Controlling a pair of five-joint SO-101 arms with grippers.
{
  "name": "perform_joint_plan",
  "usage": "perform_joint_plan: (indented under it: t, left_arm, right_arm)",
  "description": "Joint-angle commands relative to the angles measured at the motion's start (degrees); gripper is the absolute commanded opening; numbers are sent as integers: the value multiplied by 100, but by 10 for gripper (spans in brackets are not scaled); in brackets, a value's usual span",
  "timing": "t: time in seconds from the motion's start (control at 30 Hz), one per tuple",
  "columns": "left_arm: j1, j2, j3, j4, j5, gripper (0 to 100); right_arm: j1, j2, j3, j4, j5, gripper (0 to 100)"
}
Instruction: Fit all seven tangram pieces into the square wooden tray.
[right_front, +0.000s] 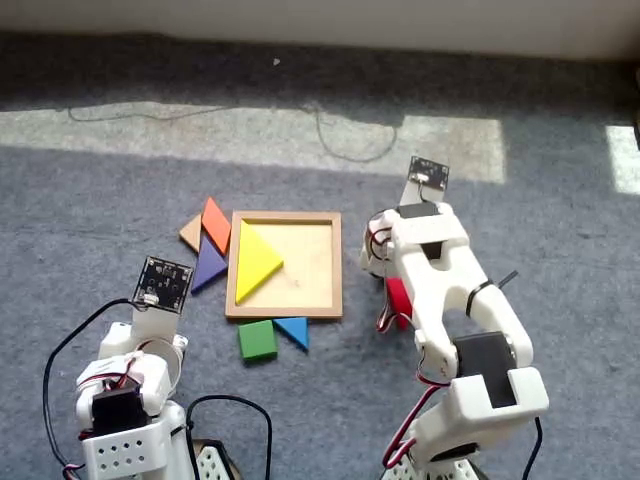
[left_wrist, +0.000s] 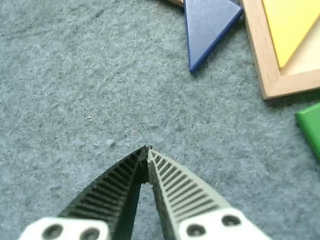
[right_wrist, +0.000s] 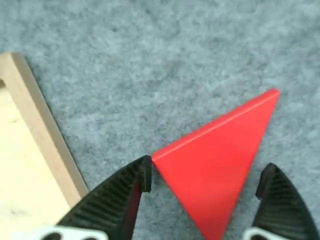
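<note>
The left gripper (left_wrist: 148, 150), jaws pressed together and empty, hangs over grey carpet (left_wrist: 75, 75) near a dark blue triangle (left_wrist: 207, 25). A large yellow triangle (right_front: 255, 260) lies inside the square wooden tray (right_front: 284, 312). Just right of the tray, the right gripper (right_wrist: 205, 176) stands wide open astride a flat red triangle (right_wrist: 215, 165).

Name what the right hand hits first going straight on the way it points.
Probably the red triangle, which lies inside the open right hand; depth is unclear.
</note>
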Motion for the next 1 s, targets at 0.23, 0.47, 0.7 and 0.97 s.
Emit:
perform_joint_plan:
  t: [0.23,0.47,0.7,0.97]
  left_arm:
    - [-40,-207,-145,-79,-26,11]
    - [-40,-207,-145,-79,-26,11]
    - [-40,-207,-145,-79,-26,11]
    - [-40,-207,-145,-79,-26,11]
  right_arm:
    - [75,-40,-13,-92,-26,325]
    - [84,-31,-31,-92,-18,324]
    - [84,101,-48,-84,-18,324]
    - [198,664,-602,224,-9,324]
